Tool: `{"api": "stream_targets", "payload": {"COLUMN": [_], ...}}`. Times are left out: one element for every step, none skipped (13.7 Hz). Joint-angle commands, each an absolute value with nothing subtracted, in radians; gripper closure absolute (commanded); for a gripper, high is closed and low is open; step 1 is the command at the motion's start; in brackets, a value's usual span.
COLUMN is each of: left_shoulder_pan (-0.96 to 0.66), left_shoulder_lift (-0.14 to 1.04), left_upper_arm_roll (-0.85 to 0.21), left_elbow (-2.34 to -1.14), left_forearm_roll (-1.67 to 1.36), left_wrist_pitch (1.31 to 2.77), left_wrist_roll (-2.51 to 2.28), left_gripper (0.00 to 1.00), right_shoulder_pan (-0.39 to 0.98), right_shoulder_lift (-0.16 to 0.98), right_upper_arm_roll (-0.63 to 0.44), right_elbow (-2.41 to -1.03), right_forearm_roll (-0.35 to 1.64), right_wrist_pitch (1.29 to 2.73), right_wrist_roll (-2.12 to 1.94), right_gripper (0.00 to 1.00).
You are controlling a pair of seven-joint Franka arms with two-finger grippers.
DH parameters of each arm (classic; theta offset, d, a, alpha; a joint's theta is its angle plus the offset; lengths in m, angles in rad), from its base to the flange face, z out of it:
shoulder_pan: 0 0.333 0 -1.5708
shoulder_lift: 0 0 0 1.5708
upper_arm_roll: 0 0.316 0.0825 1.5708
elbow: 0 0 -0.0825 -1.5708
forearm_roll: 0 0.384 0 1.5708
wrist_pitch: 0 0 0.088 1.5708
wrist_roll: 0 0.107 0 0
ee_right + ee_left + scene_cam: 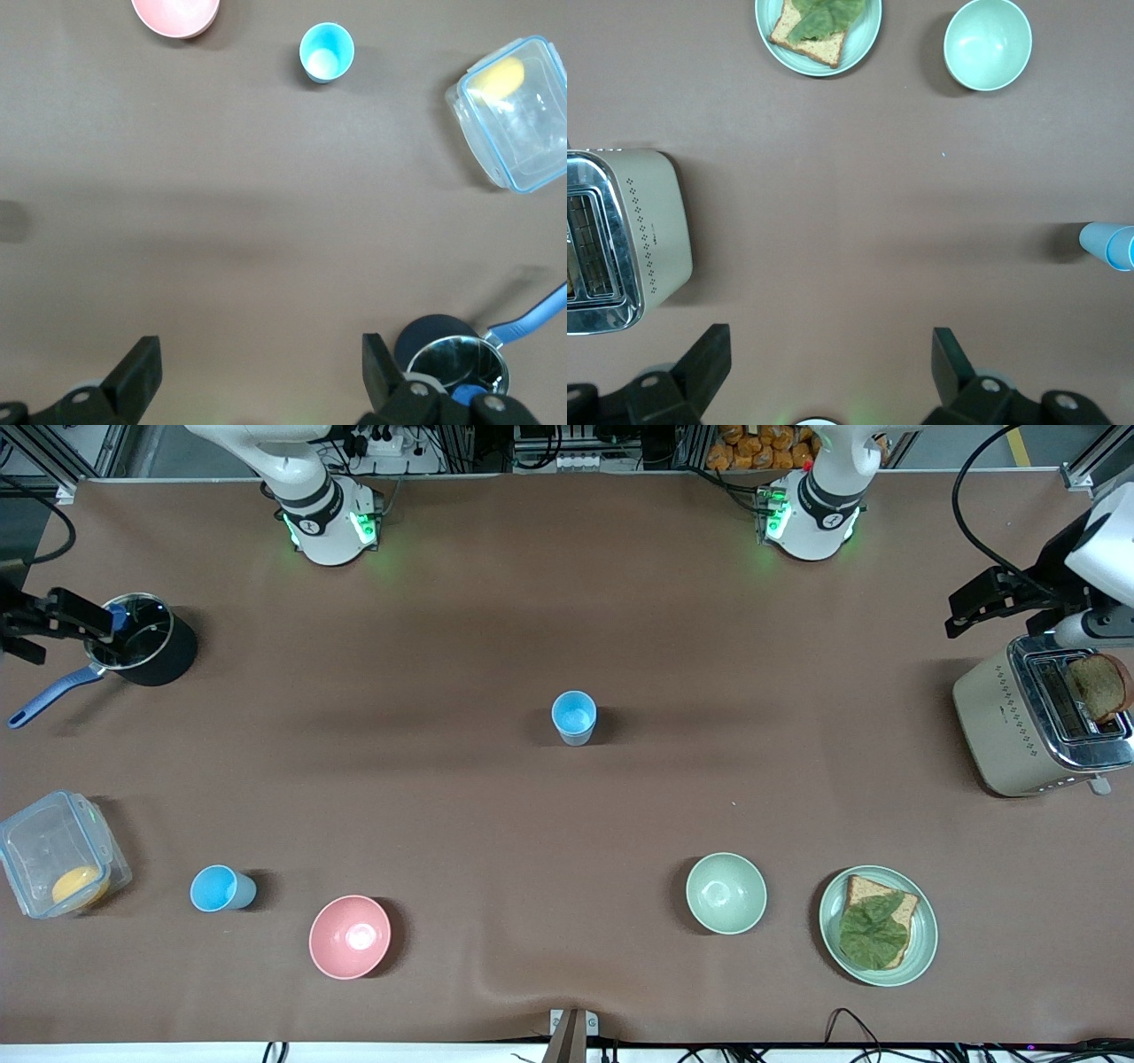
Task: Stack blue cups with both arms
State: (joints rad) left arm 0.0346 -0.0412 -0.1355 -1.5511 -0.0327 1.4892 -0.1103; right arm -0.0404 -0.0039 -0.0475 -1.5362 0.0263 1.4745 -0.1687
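Brown matting covers the table [567,602] as I watch from my remote station, both arms moving at its ends. Starting at the right arm's end, the right gripper [53,622] hangs over a dark saucepan [146,646] with a blue handle, its fingers [133,372] spread wide apart and empty in the right wrist view. Nearer the front camera sits a clear lidded container [53,864] with something yellow inside. Beside it stands one blue cup [217,888], upright and mouth up, with a pink bowl [349,936] just past it toward the table's middle. A second blue cup [574,716] stands alone at mid-table, well apart from the first. Toward the left arm's end come a pale-green bowl [726,893] and a green plate [921,948] carrying bread topped with a leaf. At that end a cream toaster [997,722] holds a slice of toast [1100,685], and the left gripper [983,600] hangs high up and off to its side, fingers [700,363] parted and gripping nothing.
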Motion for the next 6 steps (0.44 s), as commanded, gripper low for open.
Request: {"api": "stream_targets", "payload": {"left_shoulder_pan": [0.005,0.002,-0.012,-0.020,-0.020,-0.020], "left_shoulder_lift": [-0.058,-0.054,-0.054,-0.055,-0.057,-0.057], "left_upper_arm_roll": [-0.101,-0.091,-0.075,-0.065,-0.058,-0.058], "left_elbow": [-1.539,-1.537,-1.536,-1.532,-1.532,-1.532], "left_forearm_roll": [-0.023,-0.026,-0.026,-0.025,-0.023,-0.025], "left_wrist_pitch": [1.476,1.476,1.477,1.476,1.476,1.476], "left_wrist_roll": [-0.033,-0.012,-0.011,-0.011,-0.011,-0.011], "left_gripper": [0.00,0.00,0.00,0.00,0.00,0.00], "right_shoulder_pan": [-0.074,-0.080,-0.092,-0.106,-0.113,-0.112], "right_shoulder_lift": [-0.008,-0.009,-0.009,-0.009,-0.009,-0.011], "right_upper_arm_roll": [-0.003,0.009,0.024,0.035,0.044,0.043], "right_elbow": [-1.519,-1.519,-1.517,-1.517,-1.519,-1.519], "right_forearm_roll": [0.015,0.015,0.015,0.015,0.015,0.015], "right_wrist_pitch": [1.450,1.447,1.447,1.447,1.447,1.447], "right_wrist_roll": [-0.079,-0.051,-0.045,-0.044,-0.044,-0.044], "right_gripper": [0.00,0.00,0.00,0.00,0.00,0.00]}}
